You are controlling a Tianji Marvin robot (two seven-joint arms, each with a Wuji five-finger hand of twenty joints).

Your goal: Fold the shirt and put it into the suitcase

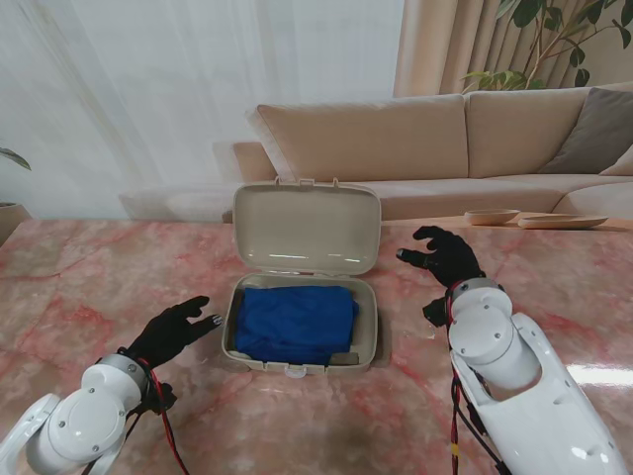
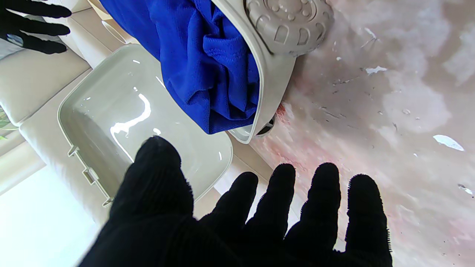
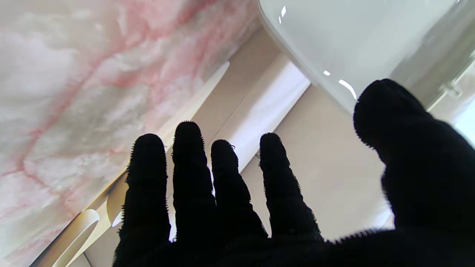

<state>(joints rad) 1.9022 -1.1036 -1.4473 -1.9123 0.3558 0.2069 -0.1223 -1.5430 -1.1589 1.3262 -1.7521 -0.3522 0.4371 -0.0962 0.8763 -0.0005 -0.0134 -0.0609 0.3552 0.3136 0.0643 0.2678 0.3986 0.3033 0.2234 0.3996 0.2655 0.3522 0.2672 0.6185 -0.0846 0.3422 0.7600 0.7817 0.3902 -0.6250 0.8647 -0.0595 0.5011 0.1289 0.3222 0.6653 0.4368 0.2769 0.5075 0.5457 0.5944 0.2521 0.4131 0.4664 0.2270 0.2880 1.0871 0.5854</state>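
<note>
Now, lower left of frame, the left hand [image 1: 176, 330] hovers empty, fingers spread; centre, the blue shirt [image 1: 295, 323] sits, apparently folded, inside the open suitcase [image 1: 303, 282]; right of centre, the right hand [image 1: 442, 255] likewise empty, fingers apart.

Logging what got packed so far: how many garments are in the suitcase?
1: a folded blue shirt lies in the base of the open suitcase, filling most of it. Anything beneath the shirt would be hidden.
</note>
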